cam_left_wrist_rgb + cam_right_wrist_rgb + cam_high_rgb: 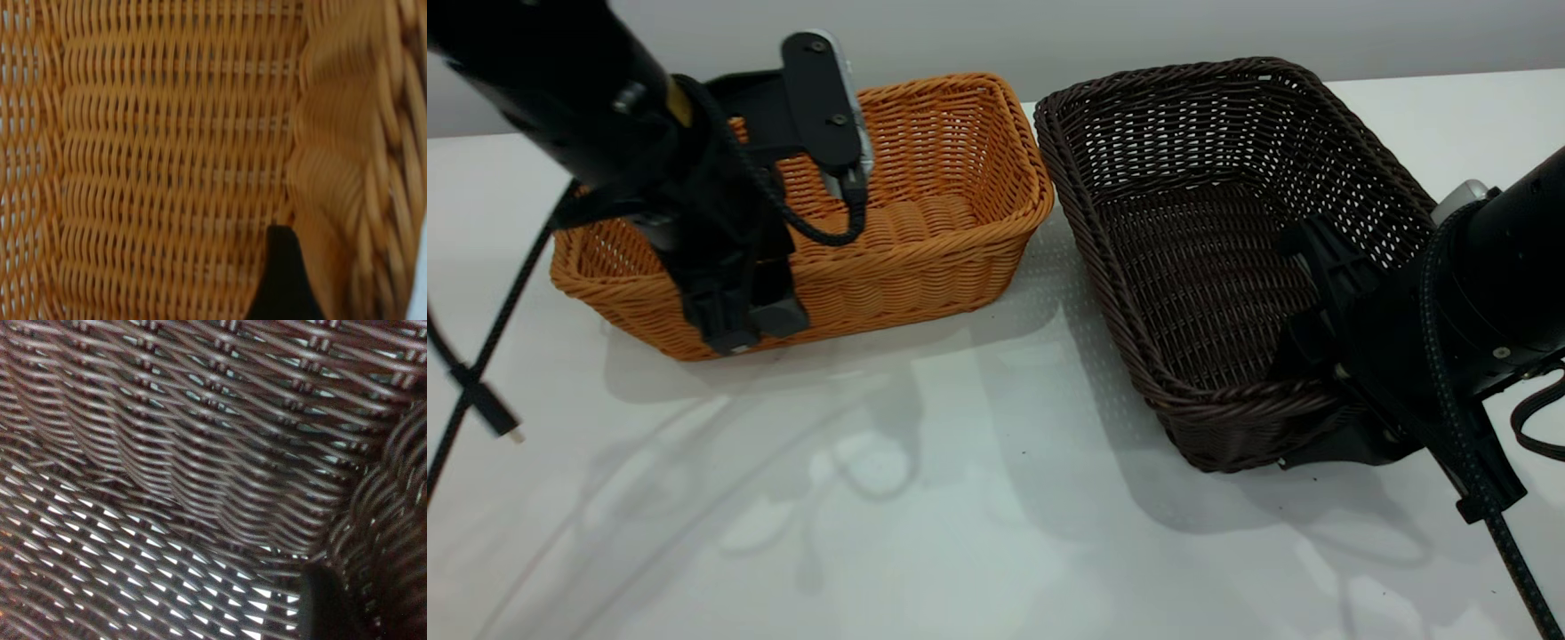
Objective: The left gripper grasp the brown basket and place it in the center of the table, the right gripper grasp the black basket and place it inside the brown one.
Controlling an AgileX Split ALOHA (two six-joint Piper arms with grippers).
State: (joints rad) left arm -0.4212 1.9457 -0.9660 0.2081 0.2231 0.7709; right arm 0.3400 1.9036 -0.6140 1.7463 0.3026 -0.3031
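While left hand (734, 307) closes on brown basket (925, 240) rim, right hand (1325, 373) pinches black basket (1192, 267) rim.

On the table (960, 498), the brown basket (925, 222) stood at about ten o'clock and the black basket (1209, 249) at about two o'clock, just beside each other, their near corners almost meeting. The left gripper (743, 324) straddled the brown basket's six-o'clock wall. The right gripper (1325, 356) sat at the black basket's four-o'clock corner, one finger inside, the rest outside below the rim.
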